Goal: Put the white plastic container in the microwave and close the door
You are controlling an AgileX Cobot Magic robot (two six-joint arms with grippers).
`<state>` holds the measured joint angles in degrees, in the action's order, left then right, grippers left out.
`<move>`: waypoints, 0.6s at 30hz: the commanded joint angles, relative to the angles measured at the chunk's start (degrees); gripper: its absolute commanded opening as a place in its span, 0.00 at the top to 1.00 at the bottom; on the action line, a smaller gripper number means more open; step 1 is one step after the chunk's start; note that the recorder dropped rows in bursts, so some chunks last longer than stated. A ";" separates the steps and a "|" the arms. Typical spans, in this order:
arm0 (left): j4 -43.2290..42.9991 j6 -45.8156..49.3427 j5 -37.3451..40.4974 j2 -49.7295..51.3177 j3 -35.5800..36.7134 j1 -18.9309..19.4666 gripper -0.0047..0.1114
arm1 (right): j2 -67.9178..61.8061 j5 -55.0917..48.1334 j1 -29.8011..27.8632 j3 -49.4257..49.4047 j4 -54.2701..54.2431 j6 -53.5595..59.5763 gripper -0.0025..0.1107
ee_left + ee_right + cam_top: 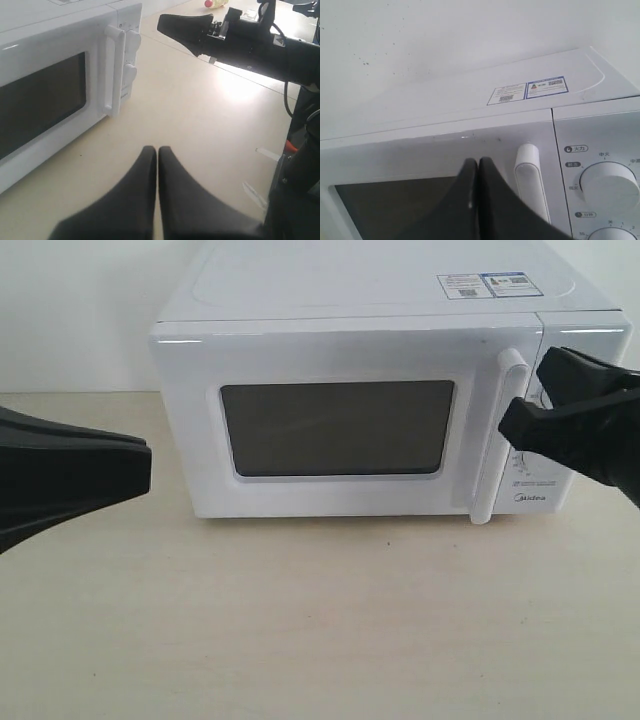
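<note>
The white microwave (380,300) stands at the back of the table with its door (340,430) closed; the dark window shows nothing inside. The vertical bar handle (497,440) is at the door's right side. My right gripper (515,420) is shut and empty, its tip just right of the handle, in front of the knob panel; the right wrist view has it (478,161) beside the handle (530,175). My left gripper (148,468) is shut and empty, hovering left of the microwave, apart from it (157,149). The white plastic container is out of view.
Beige tabletop (320,620) stretches in front of the microwave. A white wall stands behind. Two round knobs (610,182) sit on the right panel. In the left wrist view, the right arm (260,40) crosses above the table and dark robot hardware (300,170) fills one side.
</note>
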<state>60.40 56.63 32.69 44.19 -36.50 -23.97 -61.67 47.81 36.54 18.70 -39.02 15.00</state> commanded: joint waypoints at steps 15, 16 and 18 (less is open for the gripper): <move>0.89 -0.51 0.08 -0.45 0.26 -0.24 0.93 | 0.43 0.72 0.05 -0.35 0.27 0.61 0.98; 0.89 -0.51 0.08 -0.45 0.26 -0.24 0.93 | 0.43 0.72 0.05 -0.35 0.27 0.61 0.98; 0.71 -0.51 -0.62 -0.45 0.26 -0.74 0.93 | 0.43 0.72 0.05 -0.35 0.27 0.61 0.98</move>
<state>60.65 56.52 32.69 44.19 -36.50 -24.08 -61.45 47.93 36.54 18.70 -39.02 15.17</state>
